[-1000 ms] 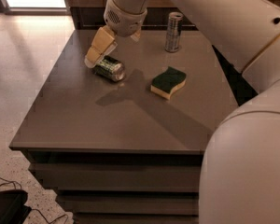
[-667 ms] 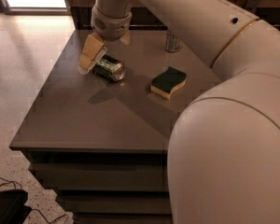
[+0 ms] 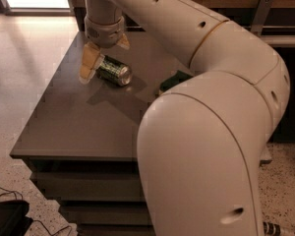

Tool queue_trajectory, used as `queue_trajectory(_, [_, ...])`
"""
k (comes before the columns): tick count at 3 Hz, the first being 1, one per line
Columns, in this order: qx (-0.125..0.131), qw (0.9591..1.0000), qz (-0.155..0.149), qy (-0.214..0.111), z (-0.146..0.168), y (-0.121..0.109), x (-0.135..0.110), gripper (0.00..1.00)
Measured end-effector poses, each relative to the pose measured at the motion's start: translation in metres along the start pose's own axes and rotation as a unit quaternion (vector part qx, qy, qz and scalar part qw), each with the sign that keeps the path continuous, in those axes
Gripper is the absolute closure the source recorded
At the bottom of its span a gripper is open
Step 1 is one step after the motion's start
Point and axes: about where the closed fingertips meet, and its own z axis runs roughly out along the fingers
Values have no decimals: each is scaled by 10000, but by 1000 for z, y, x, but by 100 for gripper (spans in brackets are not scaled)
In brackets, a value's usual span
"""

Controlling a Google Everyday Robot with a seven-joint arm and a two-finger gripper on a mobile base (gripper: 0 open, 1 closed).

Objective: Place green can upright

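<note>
On the table (image 3: 73, 127) the green can (image 3: 114, 72) lies on its side near the far left, the gripper (image 3: 104, 53) spread just above it, and a sponge (image 3: 171, 80) sits to its right, partly behind the robot arm (image 3: 206, 132).

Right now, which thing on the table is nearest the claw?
The green can, lying on its side beside the gripper; the sponge sits farther off.

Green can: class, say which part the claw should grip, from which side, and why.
Probably best to grip the green can across its curved body, mid-length, coming from above. It lies on its side on the table, so its round wall faces up. The claw hangs open over one end of it.
</note>
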Motion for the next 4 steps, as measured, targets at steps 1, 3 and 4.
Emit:
queue_trajectory(1, [127, 9994, 267, 189, 14, -12, -6, 0])
queue_trajectory(3, [261, 9945, 990, 219, 24, -38, -8, 41])
queue_trajectory(4, [275, 9945, 996, 152, 27, -40, -12, 65])
